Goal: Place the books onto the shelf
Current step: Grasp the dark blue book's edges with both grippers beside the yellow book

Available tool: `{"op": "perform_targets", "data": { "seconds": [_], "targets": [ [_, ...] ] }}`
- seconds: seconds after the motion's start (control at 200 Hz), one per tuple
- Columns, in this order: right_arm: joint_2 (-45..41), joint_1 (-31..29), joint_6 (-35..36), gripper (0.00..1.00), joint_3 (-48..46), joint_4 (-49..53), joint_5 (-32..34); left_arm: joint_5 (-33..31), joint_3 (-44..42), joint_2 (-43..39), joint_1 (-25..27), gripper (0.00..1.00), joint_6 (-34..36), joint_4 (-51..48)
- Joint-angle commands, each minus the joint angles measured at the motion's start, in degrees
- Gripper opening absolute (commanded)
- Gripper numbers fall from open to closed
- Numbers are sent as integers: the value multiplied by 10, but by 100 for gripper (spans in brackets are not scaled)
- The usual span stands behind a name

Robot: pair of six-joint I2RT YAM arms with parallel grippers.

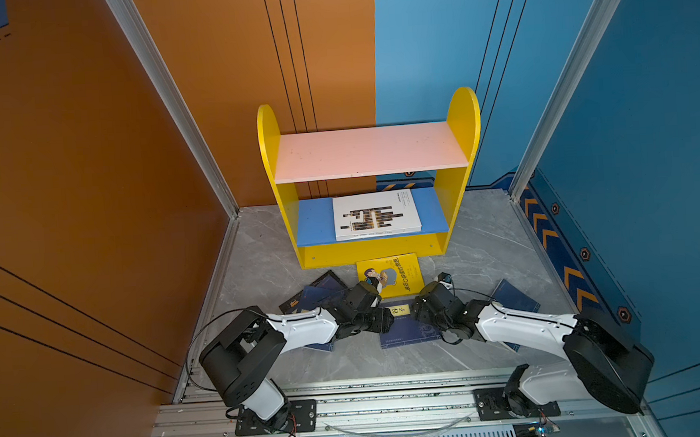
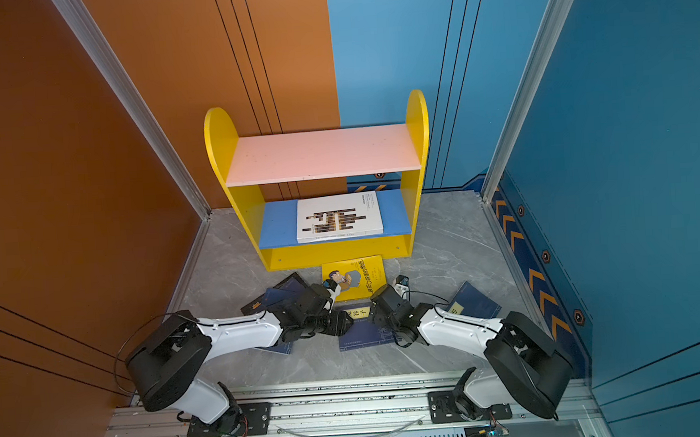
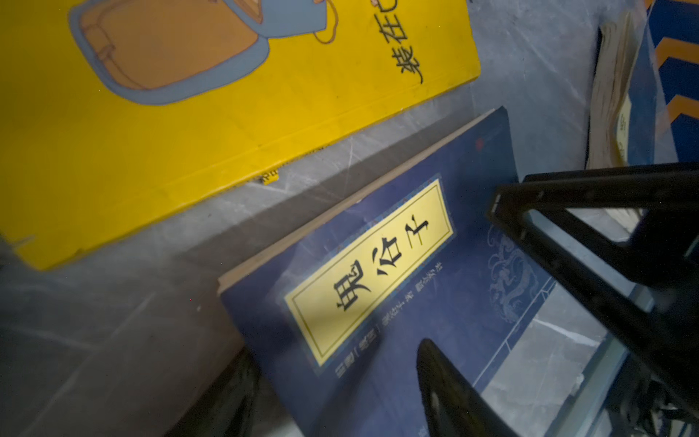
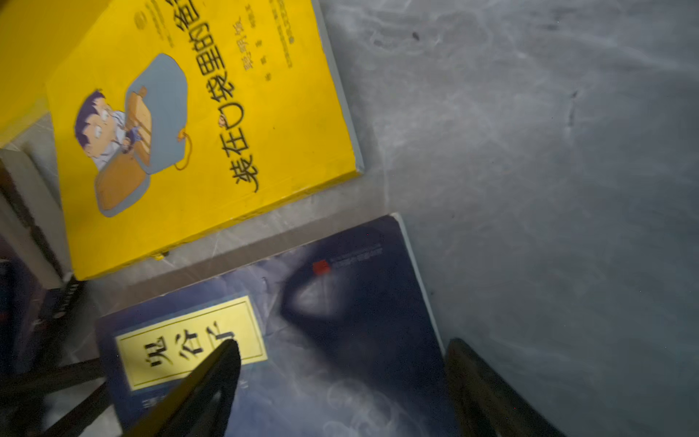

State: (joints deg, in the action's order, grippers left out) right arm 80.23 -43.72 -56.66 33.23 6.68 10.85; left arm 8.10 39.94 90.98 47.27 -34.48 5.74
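Observation:
A navy book with a yellow title label (image 1: 405, 332) (image 2: 362, 337) lies on the grey floor between my two grippers. My left gripper (image 3: 336, 348) (image 1: 387, 321) straddles one side edge of the book (image 3: 378, 272), one finger over the cover and one outside the edge, jaws apart. My right gripper (image 4: 342, 342) (image 1: 418, 309) straddles the opposite edge of it (image 4: 340, 321), also open. The yellow book (image 1: 397, 273) (image 4: 227, 132) lies just beyond, in front of the shelf (image 1: 375, 251) (image 2: 338, 253). A white book (image 1: 376, 214) lies flat on the blue lower board.
More dark books (image 1: 319, 292) lie partly under the left arm, one with an orange mark (image 1: 293, 303). Another navy book (image 1: 515, 297) lies under the right arm. The pink upper board (image 1: 369, 149) is bare. Orange and blue walls close in both sides.

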Motion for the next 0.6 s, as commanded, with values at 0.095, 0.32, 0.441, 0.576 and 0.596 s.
{"op": "perform_targets", "data": {
  "seconds": [0.095,0.32,0.441,0.576,0.596],
  "targets": [
    [54,-7,-2,81,12,-2,-15,16,7,3,-1,56,-7,22],
    [60,-7,3,81,19,5,-10,-1,-17,-44,-1,45,-23,59],
    [60,-6,3,80,19,6,-9,-12,-29,-73,0,37,-32,66],
    [59,-3,4,81,19,3,-11,-18,-36,-94,-1,33,-42,69],
    [59,-2,4,81,20,2,-12,-16,-37,-97,-1,32,-43,69]
  ]
}}
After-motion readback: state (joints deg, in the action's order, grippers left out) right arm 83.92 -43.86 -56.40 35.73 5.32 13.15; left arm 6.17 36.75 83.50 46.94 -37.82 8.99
